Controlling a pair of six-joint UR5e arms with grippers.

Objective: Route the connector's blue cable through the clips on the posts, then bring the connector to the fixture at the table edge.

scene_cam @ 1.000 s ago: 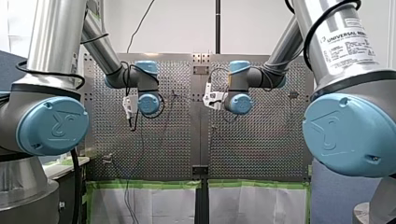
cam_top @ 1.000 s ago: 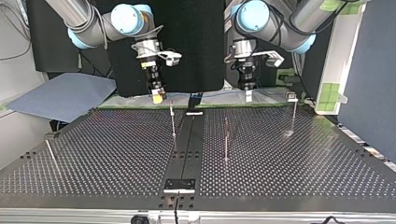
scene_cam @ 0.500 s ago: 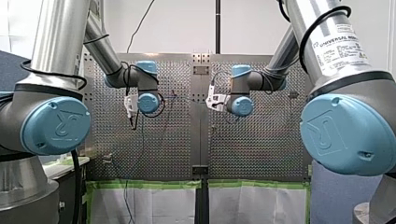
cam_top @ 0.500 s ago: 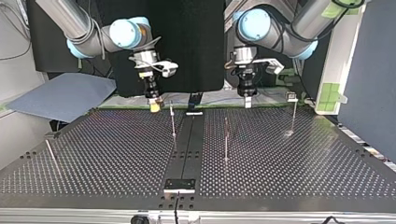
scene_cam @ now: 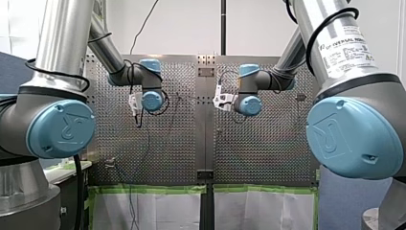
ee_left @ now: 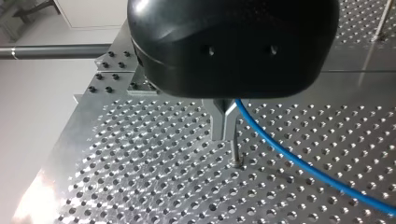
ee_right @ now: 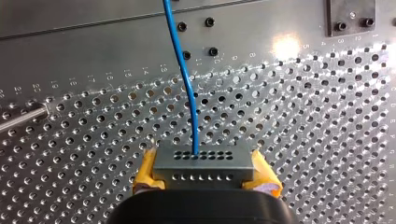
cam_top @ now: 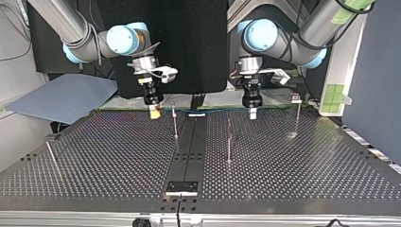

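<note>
Connector dead centre, pinched crosswise between the yellow pads of my right tool. Looks like a small grey metal block, flat-faced, with two neat rows of tiny holes. Sends the blue cable out of its upper row, thin and glossy, curving away ahead of the tool over the desk.

Over to my left tool now: slim bare-metal fingers pressed together under a rounded black housing, tips well above the desk. Has the same cable coming out right at the fingers' side and sweeping off over the holes. Looks pinched there, though the exact grip point hides behind the metal.

Seen from across the desk: both tools pointing down along the far edge, well apart, a faint blue line strung between them. Shiny perforated steel all round, dotted with an even grid of holes and split by a dark flat strip down the middle.

Thin upright metal posts on the near side of the tools: one just beside the right tool, more near the middle, and one with a small head out beyond the left tool. Stand apart from the cable, none of them touching it.
</note>
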